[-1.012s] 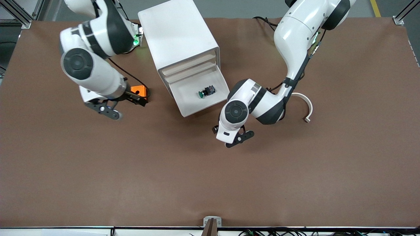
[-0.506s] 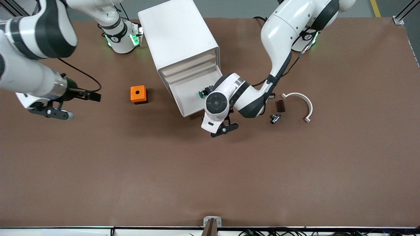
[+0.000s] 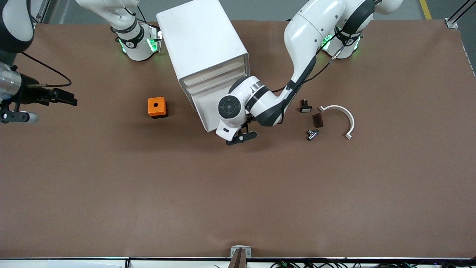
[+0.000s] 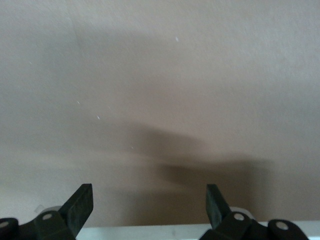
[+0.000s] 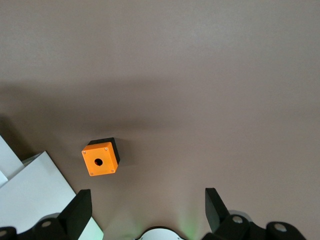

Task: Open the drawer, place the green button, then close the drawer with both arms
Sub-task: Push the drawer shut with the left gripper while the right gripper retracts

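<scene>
The white cabinet (image 3: 200,41) stands at the back of the table. Its lowest drawer (image 3: 202,106) is pulled out. The button is hidden under the left arm's wrist. My left gripper (image 3: 241,137) is open and empty, low over the table just in front of the drawer's front edge. That white edge (image 4: 150,233) shows between its fingers (image 4: 80,206) in the left wrist view. My right gripper (image 3: 18,117) is open and empty, high over the right arm's end of the table. Its wrist view shows the gripper (image 5: 147,205) above the table.
An orange box with a hole (image 3: 156,107) sits beside the cabinet toward the right arm's end, also in the right wrist view (image 5: 100,160). Toward the left arm's end lie a black part with a white cap (image 3: 305,107), a dark block (image 3: 317,120), a small metal part (image 3: 311,134) and a white curved piece (image 3: 344,115).
The left arm has swung toward the drawer's front and now covers the button. The right arm has pulled away from the orange box to the table's end.
</scene>
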Motion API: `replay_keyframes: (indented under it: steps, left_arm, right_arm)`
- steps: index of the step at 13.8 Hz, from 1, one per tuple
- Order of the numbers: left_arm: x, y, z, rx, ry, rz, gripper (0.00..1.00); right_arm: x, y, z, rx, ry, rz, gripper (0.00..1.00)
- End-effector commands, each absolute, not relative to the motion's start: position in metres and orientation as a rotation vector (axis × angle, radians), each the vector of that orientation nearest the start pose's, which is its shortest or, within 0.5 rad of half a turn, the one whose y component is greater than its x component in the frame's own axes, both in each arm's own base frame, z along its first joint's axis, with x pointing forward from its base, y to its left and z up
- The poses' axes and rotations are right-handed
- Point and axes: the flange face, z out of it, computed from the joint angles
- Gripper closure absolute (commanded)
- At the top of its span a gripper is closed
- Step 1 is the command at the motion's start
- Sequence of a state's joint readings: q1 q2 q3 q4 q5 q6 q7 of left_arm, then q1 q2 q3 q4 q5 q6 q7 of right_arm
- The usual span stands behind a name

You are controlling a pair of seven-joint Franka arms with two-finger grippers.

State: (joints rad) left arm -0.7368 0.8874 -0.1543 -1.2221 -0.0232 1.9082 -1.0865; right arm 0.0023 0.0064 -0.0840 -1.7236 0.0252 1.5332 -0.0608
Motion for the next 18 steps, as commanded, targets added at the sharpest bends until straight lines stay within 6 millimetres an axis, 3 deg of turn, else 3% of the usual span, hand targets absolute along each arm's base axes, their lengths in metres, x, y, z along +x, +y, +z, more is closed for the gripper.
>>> replay_keyframes:
  steps: [1,10,15,18]
  left_arm:
    - [0.465,-0.571,0.226,-3.024,-0.335,0.335,0.01]
    - [0.399,-0.621,0.230,-3.074,-0.390,0.681,0.01]
    - [0.389,-0.624,0.225,-3.062,-0.400,0.732,0.01]
    - [0.386,-0.625,0.225,-3.062,-0.393,0.732,0.01]
  right_arm:
    - [0.532,-0.054,0.556,-3.094,0.001,0.265,0.00]
    - [0.540,-0.049,0.572,-3.123,-0.022,0.191,0.00]
    - [0.556,-0.040,0.599,-3.141,-0.041,0.107,0.00]
    - [0.566,-0.049,0.613,-3.146,-0.007,0.049,0.00]
